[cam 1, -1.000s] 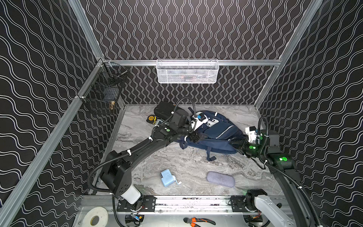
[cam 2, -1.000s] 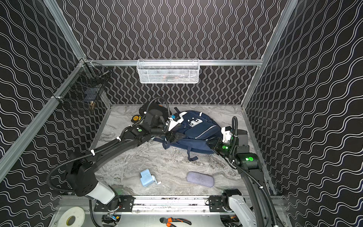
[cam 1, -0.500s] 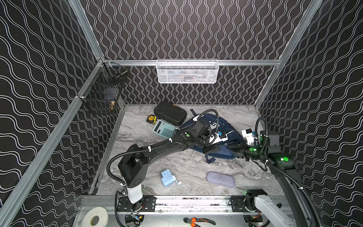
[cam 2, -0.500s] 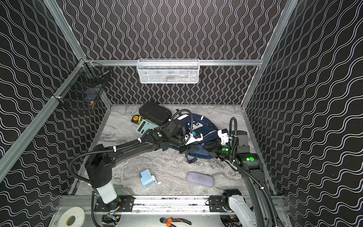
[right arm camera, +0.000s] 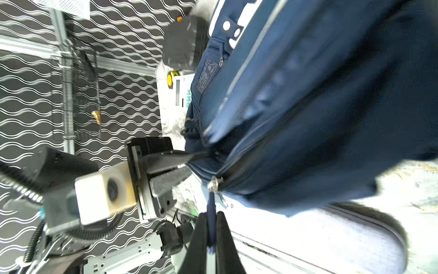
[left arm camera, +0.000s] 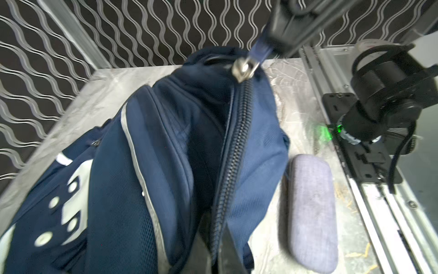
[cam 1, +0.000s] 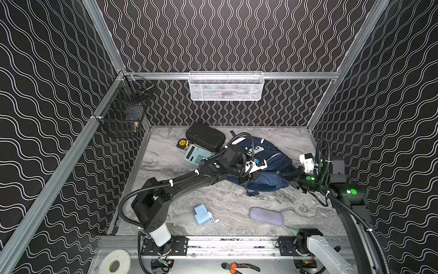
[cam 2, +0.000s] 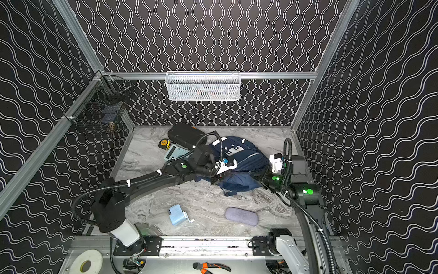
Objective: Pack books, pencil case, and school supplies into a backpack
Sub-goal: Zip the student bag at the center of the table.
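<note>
Backpack (cam 1: 267, 163) lies around the middle of the worktop (cam 1: 237, 204). Left fingers (left arm camera: 228, 256) are pinched tight on its cloth by the zip. Right fingers (right arm camera: 225, 239) are squeezed shut on the blue zip tab (right arm camera: 211, 204). Pencil case (cam 1: 266, 216) and sharpener (cam 1: 202, 214) sit by the front edge; calculator (cam 1: 195, 155) sits at the back.

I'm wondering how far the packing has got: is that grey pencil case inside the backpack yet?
Out. In both top views the pencil case lies flat on the table, nearer the camera than the backpack and clear of it.
</note>
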Robot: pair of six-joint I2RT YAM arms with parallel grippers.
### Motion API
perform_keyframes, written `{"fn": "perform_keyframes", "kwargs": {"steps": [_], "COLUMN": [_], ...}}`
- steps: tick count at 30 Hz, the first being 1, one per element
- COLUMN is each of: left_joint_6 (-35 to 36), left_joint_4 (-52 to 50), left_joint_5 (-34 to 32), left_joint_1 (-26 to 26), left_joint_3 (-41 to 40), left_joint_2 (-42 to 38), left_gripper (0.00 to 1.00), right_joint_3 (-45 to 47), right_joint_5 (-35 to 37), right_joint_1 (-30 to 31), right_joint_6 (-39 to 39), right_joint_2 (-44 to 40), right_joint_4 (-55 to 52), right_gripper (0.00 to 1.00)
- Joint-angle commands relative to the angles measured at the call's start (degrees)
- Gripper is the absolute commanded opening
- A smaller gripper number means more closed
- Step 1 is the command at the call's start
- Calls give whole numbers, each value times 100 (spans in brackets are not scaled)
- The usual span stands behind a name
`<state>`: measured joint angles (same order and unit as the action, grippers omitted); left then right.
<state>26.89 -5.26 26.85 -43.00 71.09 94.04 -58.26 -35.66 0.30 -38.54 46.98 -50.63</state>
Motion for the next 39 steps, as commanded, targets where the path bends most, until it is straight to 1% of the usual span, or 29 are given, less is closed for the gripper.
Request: {"fn": "perform_keyframes", "kwargs": {"steps": [1, 3, 4, 6, 10, 14, 17, 20, 21, 22, 23, 24, 25, 27, 28, 29, 30, 32, 36, 39], "left_joint_6": [238, 358, 474, 721, 1024, 1003, 937, 876, 727, 582, 461, 286, 87, -386, -539, -657, -739, -871, -1347, -1478], "left_joint_4": [272, 513, 542, 493, 463, 577, 519, 316, 323, 259, 182, 132, 167, 409, 524, 661, 746, 830, 817, 629], "left_joint_5": [-783, -716, -600, -470, -587, -654, -635, -321, -256, -117, 42, 280, 439, 739, 764, 697, 550, 326, 41, 21], "left_joint_1": [280, 337, 368, 391, 479, 701, 792, 786, 790, 793, 789, 776, 746, 573, 449, 247, 31, -340, -641, -776], "left_joint_3": [-413, -713, -826, -997, -1387, -1871, -2067, -1991, -1939, -1803, -1675, -1500, -1371, -1104, -996, -893, -773, -499, 63, 402], "left_joint_2": [-414, -701, -848, -1055, -1470, -1826, -2043, -2106, -2087, -2020, -1940, -1836, -1754, -1584, -1516, -1450, -1345, -1095, -501, -133], "left_gripper": [0, 0, 0, 0, 0, 0, 0, 0, 14, 35, 50, 60, 64, 67, 68, 70, 75, 75, 70, 65], "right_joint_3": [75, 78, 266, 308, 359, 394, 359, 399, 409, 399, 386, 377, 370, 310, 275, 210, 153, -2, -63, -11], "right_joint_5": [381, 342, 340, 342, 264, 144, -74, -439, -492, -519, -520, -565, -605, -637, -627, -614, -587, -519, -475, -495], "right_joint_1": [-297, -472, -527, -591, -768, -997, -1031, -1023, -1023, -1023, -1023, -1014, -1001, -966, -937, -903, -863, -814, -769, -725], "right_joint_6": [-349, -414, -464, -524, -699, -846, -887, -923, -890, -830, -781, -720, -691, -672, -672, -681, -673, -685, -811, -901], "right_joint_2": [-111, -124, -111, -47, 1, 7, 2, -57, -86, -113, -134, -158, -159, -193, -205, -207, -206, -196, -326, -358], "right_joint_4": [67, 173, 210, 272, 399, 396, 427, 479, 442, 391, 312, 261, 234, 210, 208, 212, 216, 159, 229, 307], "right_gripper": [0, 0, 0, 0, 0, 0, 0, 0, 0, 0, 0, 0, 0, 0, 0, 0, 0, 0, 0, 0]}}
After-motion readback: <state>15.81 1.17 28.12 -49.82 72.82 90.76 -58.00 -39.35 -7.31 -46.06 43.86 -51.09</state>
